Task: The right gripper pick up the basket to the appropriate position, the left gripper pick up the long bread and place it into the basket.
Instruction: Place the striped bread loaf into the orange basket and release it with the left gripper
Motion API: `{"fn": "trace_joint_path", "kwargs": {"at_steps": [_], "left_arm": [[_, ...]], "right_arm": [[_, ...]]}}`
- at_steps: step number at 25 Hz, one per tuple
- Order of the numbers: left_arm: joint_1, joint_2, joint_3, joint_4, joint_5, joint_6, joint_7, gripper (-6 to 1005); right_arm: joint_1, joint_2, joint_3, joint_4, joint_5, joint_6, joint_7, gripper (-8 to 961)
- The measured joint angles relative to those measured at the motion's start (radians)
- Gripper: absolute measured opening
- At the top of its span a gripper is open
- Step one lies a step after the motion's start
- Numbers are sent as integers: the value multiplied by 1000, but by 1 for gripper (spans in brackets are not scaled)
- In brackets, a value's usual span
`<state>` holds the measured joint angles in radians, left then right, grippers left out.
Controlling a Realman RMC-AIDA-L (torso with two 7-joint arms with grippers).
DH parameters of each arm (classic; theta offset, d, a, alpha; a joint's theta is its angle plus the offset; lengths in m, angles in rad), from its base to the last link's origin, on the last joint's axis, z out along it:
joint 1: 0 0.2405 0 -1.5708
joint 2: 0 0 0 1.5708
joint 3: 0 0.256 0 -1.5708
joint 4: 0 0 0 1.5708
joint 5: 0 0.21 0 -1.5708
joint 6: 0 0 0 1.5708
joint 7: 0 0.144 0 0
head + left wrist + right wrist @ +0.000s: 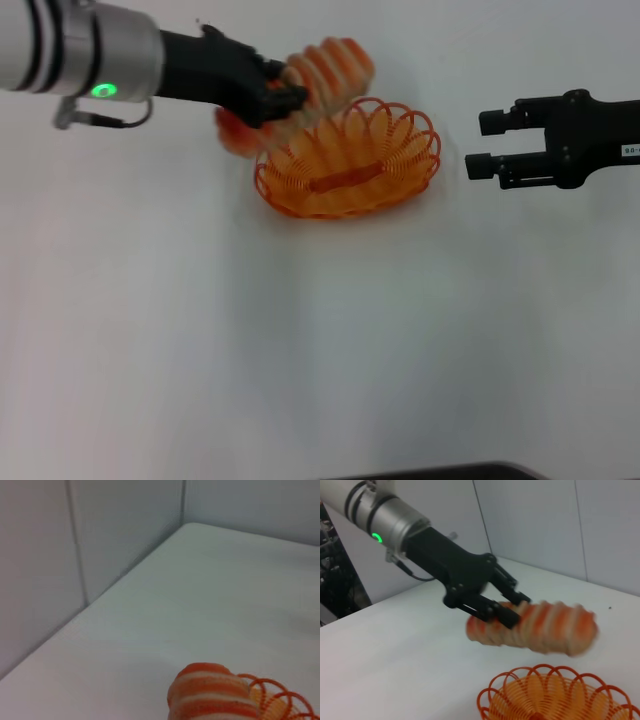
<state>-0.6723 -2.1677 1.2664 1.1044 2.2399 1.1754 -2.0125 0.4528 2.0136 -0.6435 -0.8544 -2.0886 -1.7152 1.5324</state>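
Observation:
My left gripper (pixel 283 98) is shut on the long bread (pixel 325 72), an orange loaf with cream ridges, and holds it in the air just above the far left rim of the basket. The right wrist view shows the left gripper (pixel 512 611) clamping the bread (pixel 545 627) around its middle, above the basket (pixel 555 697). The oval orange wire basket (pixel 350 165) sits on the white table. My right gripper (pixel 480 143) is open and empty, a short way right of the basket. The left wrist view shows the bread's end (pixel 212 697) and some basket loops (pixel 280 700).
The white table (pixel 300 350) spreads wide toward me. A pale wall (pixel 75 555) meets the table's far edge behind the left arm. A dark edge (pixel 440 472) shows at the very front.

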Motion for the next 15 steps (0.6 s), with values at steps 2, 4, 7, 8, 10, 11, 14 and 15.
{"fn": "trace_joint_path", "kwargs": {"at_steps": [2, 4, 7, 8, 10, 11, 14, 15], "left_arm": [[-74, 1, 14, -121, -6, -27, 21, 357], [-92, 1, 15, -154, -6, -33, 29, 337], [-154, -1, 29, -260, -7, -47, 42, 316], [-163, -1, 35, -277, -7, -48, 37, 310], [-174, -2, 39, -293, -8, -48, 16, 296], [-174, -2, 40, -294, -9, -47, 8, 288], [-162, -5, 41, -283, -18, -38, 1, 263], [-157, -5, 41, -281, -23, -36, 1, 255]], "right_arm": [[0, 1, -1, 0, -1, -5, 0, 717], [0, 2, -2, 0, -1, -9, 0, 717], [0, 6, -2, 0, -2, -10, 0, 718], [0, 7, -3, 0, -2, -10, -1, 718], [1, 10, -5, 4, -3, -10, -5, 718], [3, 11, -5, 6, -4, -10, -7, 718], [9, 11, -5, 10, -11, -10, -8, 718], [11, 11, -5, 10, -13, -10, -8, 718]]}}
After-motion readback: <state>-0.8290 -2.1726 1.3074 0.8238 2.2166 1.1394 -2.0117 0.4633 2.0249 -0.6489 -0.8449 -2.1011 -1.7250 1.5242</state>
